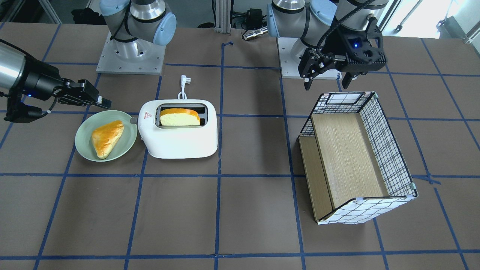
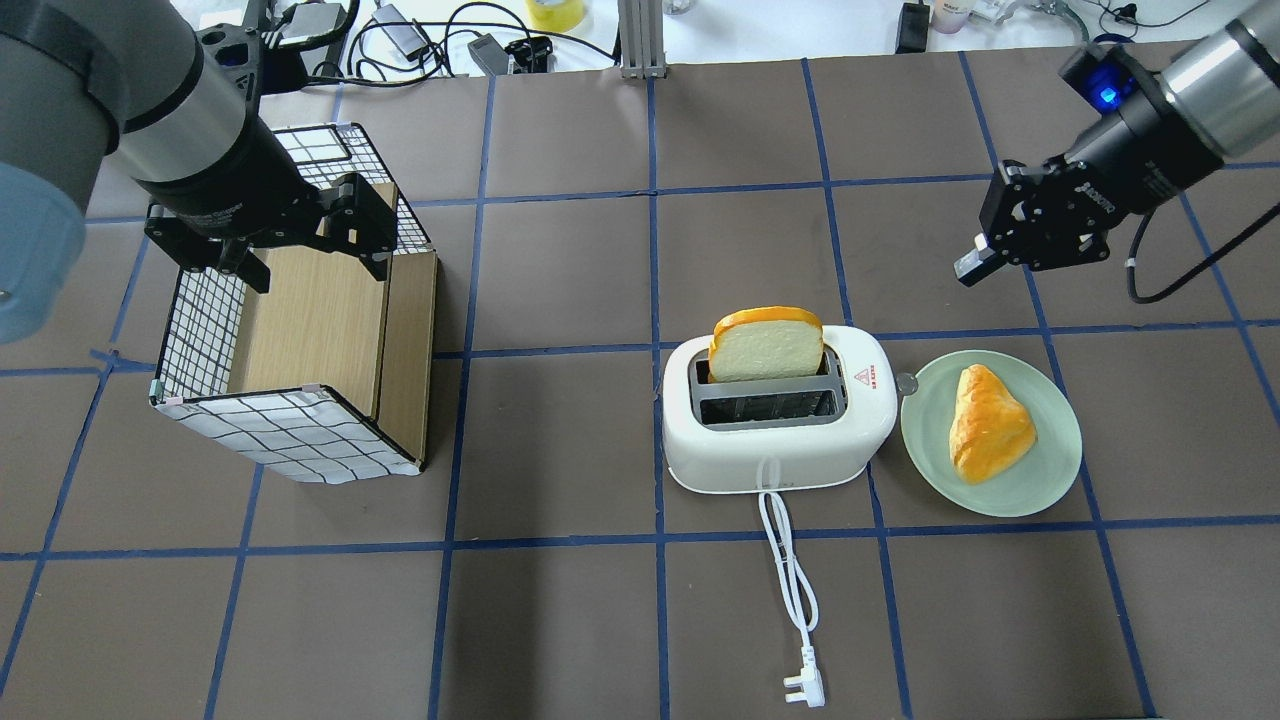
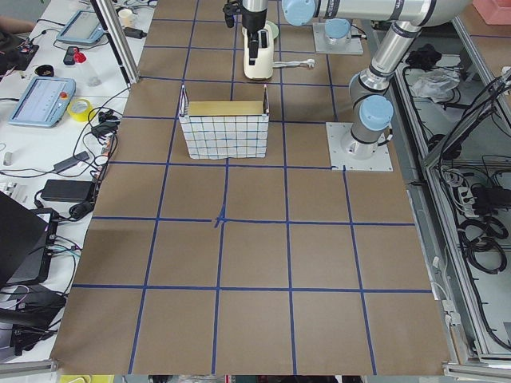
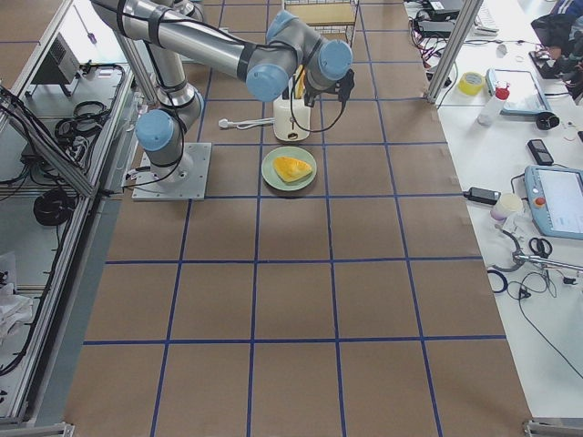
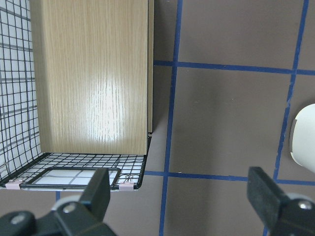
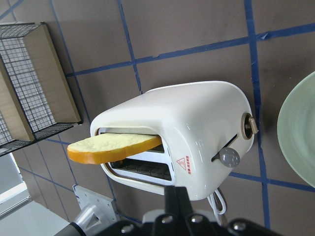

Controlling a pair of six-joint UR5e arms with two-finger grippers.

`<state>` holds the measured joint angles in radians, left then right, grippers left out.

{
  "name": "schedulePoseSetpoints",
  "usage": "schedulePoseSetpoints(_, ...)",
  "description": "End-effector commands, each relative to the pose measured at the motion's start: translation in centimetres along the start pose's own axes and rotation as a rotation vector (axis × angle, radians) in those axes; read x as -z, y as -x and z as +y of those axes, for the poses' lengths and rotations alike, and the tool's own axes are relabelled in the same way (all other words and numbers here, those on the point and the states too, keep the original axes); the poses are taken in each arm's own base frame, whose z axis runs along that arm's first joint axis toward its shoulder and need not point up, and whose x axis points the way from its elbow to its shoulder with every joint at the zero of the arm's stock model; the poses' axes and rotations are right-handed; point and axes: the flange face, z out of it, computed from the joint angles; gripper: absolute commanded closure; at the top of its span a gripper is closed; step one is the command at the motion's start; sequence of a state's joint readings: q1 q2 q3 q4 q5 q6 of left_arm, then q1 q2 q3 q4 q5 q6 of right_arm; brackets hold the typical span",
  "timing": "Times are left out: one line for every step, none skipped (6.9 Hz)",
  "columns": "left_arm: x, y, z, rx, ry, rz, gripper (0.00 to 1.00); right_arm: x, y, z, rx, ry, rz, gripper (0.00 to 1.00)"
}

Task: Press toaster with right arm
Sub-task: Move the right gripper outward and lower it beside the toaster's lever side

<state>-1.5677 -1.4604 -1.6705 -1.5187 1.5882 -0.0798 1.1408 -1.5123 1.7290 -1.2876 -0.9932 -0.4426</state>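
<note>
The right gripper (image 2: 975, 265) hangs in the air with its two fingers pinched together into one blunt tip, holding nothing. Well below that tip lies a green plate (image 2: 1040, 480) with a pastry (image 2: 990, 423) on it. Just past the plate's rim is the lever knob (image 6: 229, 157), small, grey and rounded, on the end of the toaster (image 2: 780, 440) that faces the fingers. I'd judge the toaster to be a light, hollow plastic shell, glossy and slick, so a sideways shove would likely skate or tip it. The push wants to come straight down on the knob, which looks small enough for the tip to slide off. A bread slice (image 2: 767, 345) stands high in one slot, so I take the lever as not yet pressed. Well beyond the toaster, the left gripper (image 5: 179, 191) hovers with its fingers spread wide above the wire basket (image 2: 290, 435).
</note>
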Motion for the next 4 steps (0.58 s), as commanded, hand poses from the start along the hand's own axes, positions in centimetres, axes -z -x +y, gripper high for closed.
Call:
schedulePoseSetpoints(0.0, 0.0, 0.0, 0.000, 0.000, 0.000, 0.00, -3.2, -4.7, -0.1, 0.094, 0.003, -0.163, 1.00)
schedulePoseSetpoints(0.0, 0.0, 0.0, 0.000, 0.000, 0.000, 0.00, -4.0, -6.0, -0.2, 0.118, 0.004, -0.195, 1.00)
schedulePoseSetpoints(0.0, 0.0, 0.0, 0.000, 0.000, 0.000, 0.00, -6.0, -7.0, 0.1, 0.170, 0.008, -0.246, 1.00)
schedulePoseSetpoints(0.0, 0.0, 0.0, 0.000, 0.000, 0.000, 0.00, -7.2, -7.8, 0.4, 0.192, -0.010, -0.289, 1.00)
